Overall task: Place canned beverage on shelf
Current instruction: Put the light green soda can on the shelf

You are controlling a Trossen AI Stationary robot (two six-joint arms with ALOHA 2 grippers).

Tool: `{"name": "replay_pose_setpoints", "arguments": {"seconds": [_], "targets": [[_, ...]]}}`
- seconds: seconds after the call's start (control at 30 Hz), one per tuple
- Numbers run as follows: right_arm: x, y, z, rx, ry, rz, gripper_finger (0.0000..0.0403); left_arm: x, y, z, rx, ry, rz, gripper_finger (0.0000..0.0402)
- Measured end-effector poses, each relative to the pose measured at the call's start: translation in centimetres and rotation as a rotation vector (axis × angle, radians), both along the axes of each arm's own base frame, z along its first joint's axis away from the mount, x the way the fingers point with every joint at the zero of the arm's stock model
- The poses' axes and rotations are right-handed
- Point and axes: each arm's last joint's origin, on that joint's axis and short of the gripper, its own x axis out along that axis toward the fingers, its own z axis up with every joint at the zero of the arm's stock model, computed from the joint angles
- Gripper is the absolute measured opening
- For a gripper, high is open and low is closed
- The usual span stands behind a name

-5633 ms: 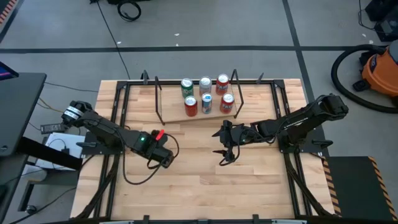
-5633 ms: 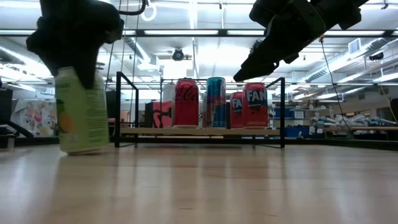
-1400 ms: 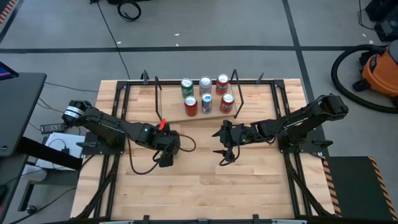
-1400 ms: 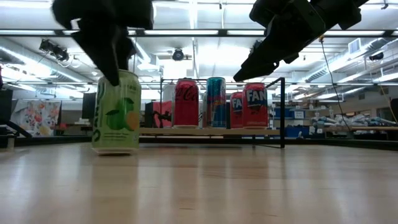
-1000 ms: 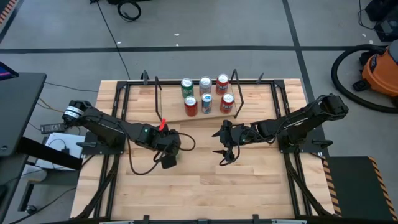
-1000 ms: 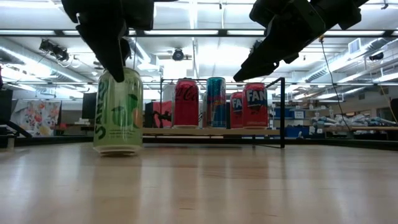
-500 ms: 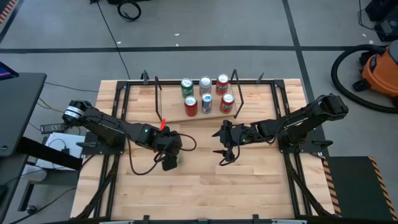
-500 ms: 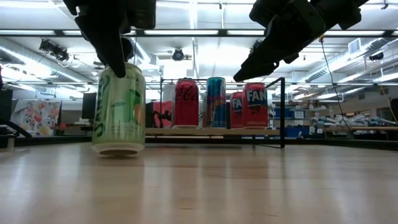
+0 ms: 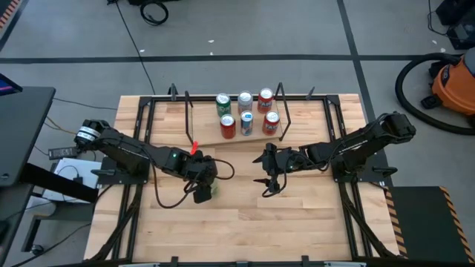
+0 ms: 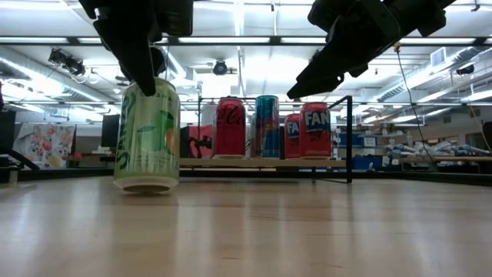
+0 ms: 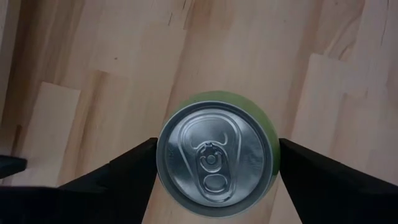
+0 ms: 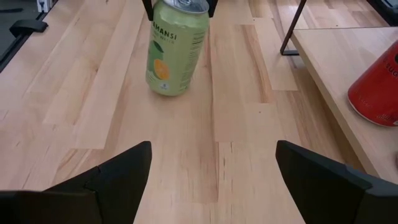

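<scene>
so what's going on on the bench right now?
The left gripper is closed around a green can, holding it upright just above the tabletop, in front of the shelf, which already holds six cans. The right gripper hangs open above the table's middle, empty.

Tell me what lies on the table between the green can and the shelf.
Nothing: between the green can and the shelf there is only bare tabletop, as the right wrist view shows. The high view agrees.
</scene>
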Motion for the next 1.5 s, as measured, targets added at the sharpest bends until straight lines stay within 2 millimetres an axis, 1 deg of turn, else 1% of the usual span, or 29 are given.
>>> {"name": "replay_pose_setpoints", "arguments": {"seconds": [0.37,0.5,0.63,0.9,1.2,1.33,1.4,1.5], "targets": [[0.0,0.0,0.0,-0.002,0.001,0.002,0.0354,0.1,0.2,0.0,0.064,-0.002,-0.07,0.0316],[0.0,0.0,0.0,-0.002,0.001,0.002,0.0354,-0.2,0.6,-0.1,0.159,0.025,-0.071,0.0306],[0.0,0.0,0.0,-0.002,0.001,0.002,0.0354,-0.5,0.9,-0.1,0.243,0.049,-0.07,0.0305],[0.0,0.0,0.0,-0.002,0.001,0.002,0.0354,-0.5,1.3,-0.2,0.26,0.067,-0.1,0.0307],[0.0,0.0,0.0,-0.002,0.001,0.002,0.0354,-0.2,3.0,-0.2,0.242,0.084,-0.089,0.0296],[0.0,0.0,0.0,-0.002,0.002,0.002,0.0354,0.2,3.9,0.8,0.249,0.08,-0.101,0.0296],[0.0,0.0,0.0,-0.003,0.002,0.002,0.0354,0.7,4.4,1.8,0.254,0.05,-0.1,0.0296],[0.0,0.0,-0.1,-0.004,0.007,0.002,0.0354,0.9,5.3,3.4,0.269,0.05,-0.102,0.0296]]}}
